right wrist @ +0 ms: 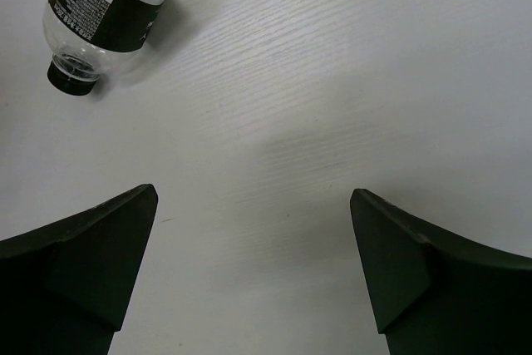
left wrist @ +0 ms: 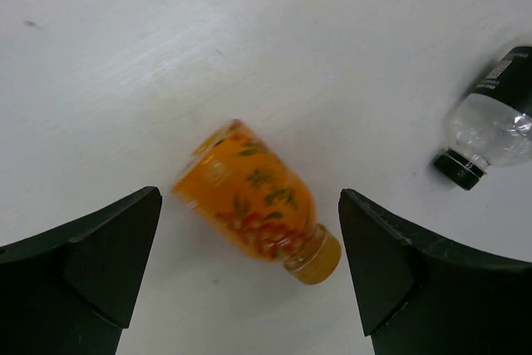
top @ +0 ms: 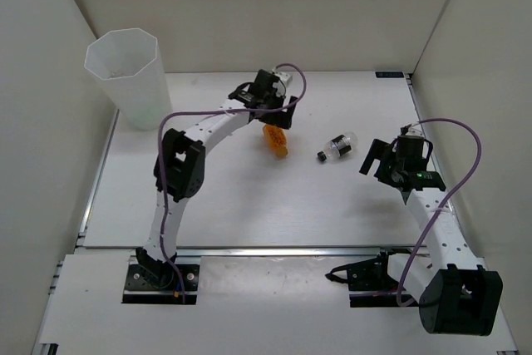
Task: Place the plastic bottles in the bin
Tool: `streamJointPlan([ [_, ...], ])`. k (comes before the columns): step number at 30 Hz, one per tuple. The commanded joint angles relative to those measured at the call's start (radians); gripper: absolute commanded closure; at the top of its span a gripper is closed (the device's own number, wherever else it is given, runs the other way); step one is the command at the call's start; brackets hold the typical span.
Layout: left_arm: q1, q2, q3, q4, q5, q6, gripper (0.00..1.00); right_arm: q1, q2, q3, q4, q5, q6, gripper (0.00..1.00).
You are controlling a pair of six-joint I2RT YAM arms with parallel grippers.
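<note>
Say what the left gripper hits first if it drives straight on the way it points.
The left gripper would meet the orange bottle, lying on its side between its open jaws. Depth is unclear; under it is only the table.

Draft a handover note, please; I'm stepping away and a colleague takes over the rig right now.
Left end effector: open, over the orange bottle, which lies on its side between the jaws, not gripped.
Right end effector: open over bare table; the black-labelled bottle lies on its side nearby, untouched.
Bin: upright at the table's far left corner; its contents cannot be told.
Done: neither bottle in view is in the bin.
Left: grasp both and drop them in.
</note>
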Motion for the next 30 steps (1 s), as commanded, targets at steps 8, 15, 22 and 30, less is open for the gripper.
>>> streamJointPlan([
  [8, -0.049, 0.248, 0.204, -0.228, -0.047, -0.127, 0.01, -0.029, -0.055, 0.002, -0.001, 0.023, 0.005, 0.01],
  [15, -0.060, 0.251, 0.249, -0.244, -0.086, -0.136, 0.48, -0.061, -0.104, -0.024, -0.001, 0.007, 0.009, 0.01],
  [22, 0.028, -0.054, 0.179, -0.155, -0.184, -0.105, 0.74, -0.049, -0.129, -0.027, 0.029, -0.017, 0.003, 0.01],
  [30, 0.269, -0.473, -0.147, 0.468, -0.732, 0.074, 0.64, -0.040, -0.111, -0.030, 0.080, -0.060, -0.006, 0.01],
])
